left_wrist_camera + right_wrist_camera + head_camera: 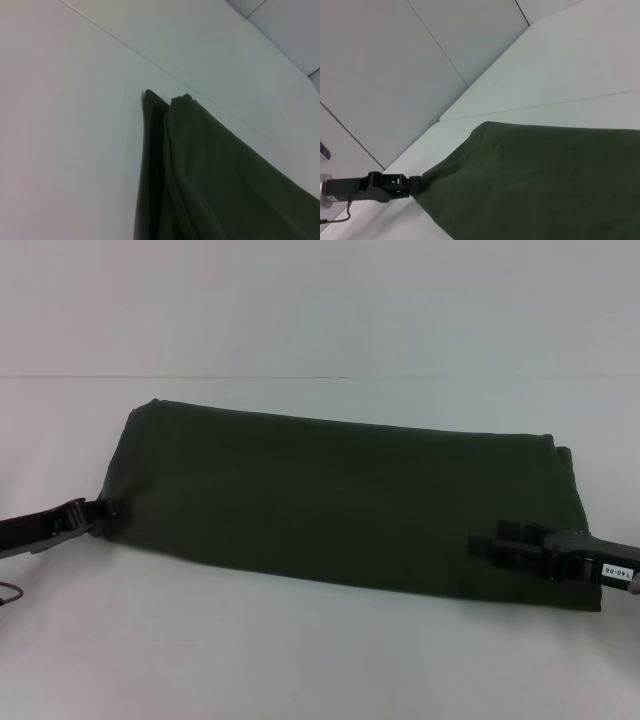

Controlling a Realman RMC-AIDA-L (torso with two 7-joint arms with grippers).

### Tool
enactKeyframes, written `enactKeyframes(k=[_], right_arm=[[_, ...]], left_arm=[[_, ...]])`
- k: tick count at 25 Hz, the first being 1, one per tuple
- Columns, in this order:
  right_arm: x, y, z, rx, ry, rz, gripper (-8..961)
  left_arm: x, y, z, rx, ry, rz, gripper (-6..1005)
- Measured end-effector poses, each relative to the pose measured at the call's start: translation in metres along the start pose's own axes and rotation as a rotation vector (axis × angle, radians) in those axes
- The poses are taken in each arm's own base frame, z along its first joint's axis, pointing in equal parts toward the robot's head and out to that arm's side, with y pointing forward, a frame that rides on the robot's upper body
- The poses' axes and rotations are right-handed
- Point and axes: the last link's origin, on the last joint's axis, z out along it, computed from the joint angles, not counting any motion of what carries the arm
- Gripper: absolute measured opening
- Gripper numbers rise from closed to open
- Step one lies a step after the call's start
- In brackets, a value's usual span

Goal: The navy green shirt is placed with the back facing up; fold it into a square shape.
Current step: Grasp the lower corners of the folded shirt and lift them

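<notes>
Head view: navy green shirt [340, 500] folded long on surface [300, 660]; left pincer [112, 510] gripping 9 o'clock end, right pincer [480, 548] open at 4 o'clock edge.

left arm: cut off by the left edge of the head view; only the left gripper [108, 511] and a short stretch behind it show.
left gripper fingertips: hidden where they meet the left end of the navy green shirt [340, 502]; the same in the right wrist view [415, 186].
right arm: runs out past the right edge.
right gripper [482, 548]: dark against dark cloth, fingers open.
arm label [618, 573]: small upside-down digits.
shirt front: hidden, face down.
shirt near end: cut off in both wrist views.
</notes>
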Motion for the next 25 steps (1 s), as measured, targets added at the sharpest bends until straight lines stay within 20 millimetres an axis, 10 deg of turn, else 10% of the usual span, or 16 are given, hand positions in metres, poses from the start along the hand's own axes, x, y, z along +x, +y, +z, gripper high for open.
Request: enactKeyframes(k=[16,25], right_arm=[[-0.003,0.0,-0.004,-0.014,-0.004,0.033,930],[-0.043,-0.018,-0.072,0.13,0.233,0.412,926]], left_arm=[[0.002,0.005,0.006,0.008,-0.013,0.063,27],[0.005,0.003,0.004,0.011,-0.007,0.073,28]])
